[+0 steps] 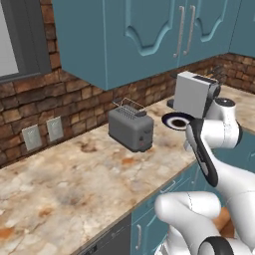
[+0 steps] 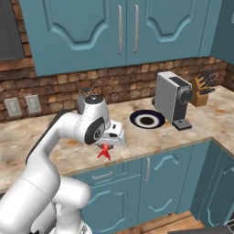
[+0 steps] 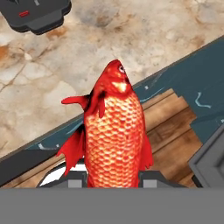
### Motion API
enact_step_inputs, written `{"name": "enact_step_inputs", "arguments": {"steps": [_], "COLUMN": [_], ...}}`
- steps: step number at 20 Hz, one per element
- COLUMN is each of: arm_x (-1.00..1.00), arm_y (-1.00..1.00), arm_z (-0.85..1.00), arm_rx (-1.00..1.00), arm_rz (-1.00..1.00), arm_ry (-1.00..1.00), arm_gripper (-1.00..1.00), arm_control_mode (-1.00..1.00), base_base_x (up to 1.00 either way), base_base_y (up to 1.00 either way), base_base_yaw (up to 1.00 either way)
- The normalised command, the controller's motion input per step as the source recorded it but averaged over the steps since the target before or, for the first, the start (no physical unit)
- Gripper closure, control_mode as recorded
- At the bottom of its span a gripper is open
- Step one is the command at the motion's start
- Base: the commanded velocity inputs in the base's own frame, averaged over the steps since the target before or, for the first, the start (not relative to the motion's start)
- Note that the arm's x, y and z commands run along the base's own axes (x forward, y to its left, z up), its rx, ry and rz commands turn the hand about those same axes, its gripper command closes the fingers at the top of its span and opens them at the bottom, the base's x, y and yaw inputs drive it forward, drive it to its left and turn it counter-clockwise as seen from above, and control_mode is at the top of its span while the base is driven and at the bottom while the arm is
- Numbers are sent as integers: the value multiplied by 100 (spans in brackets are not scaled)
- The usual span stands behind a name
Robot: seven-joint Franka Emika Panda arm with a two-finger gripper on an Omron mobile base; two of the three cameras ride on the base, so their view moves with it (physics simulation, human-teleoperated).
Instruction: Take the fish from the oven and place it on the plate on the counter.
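The fish (image 3: pixel 114 135) is bright red-orange with a clear scale pattern, small side fins and a pale patch behind its head, and it stands out lengthwise between the partly closed jaws of the gripper (image 3: pixel 113 177), which grips it near the tail. In the right base view the gripper (image 2: pixel 106 145) holds the fish (image 2: pixel 105 152) above the front edge of the counter (image 2: pixel 59 151), well apart from the dark-rimmed plate (image 2: pixel 147 120) that lies just beside the grey coffee machine (image 2: pixel 172 97).
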Motion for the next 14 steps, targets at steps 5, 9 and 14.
{"name": "enact_step_inputs", "arguments": {"steps": [5, 9, 14], "arm_x": [0, 0, 93], "arm_y": [0, 0, -27], "arm_z": [0, 0, 0], "arm_rx": [0, 0, 0], "arm_rz": [0, 0, 7], "arm_ry": [0, 0, 15], "arm_gripper": [100, 100, 100], "arm_control_mode": [100, 100, -100], "base_base_x": [4, 5, 0], "base_base_y": [0, 0, 0], "base_base_yaw": [0, 0, 0]}}
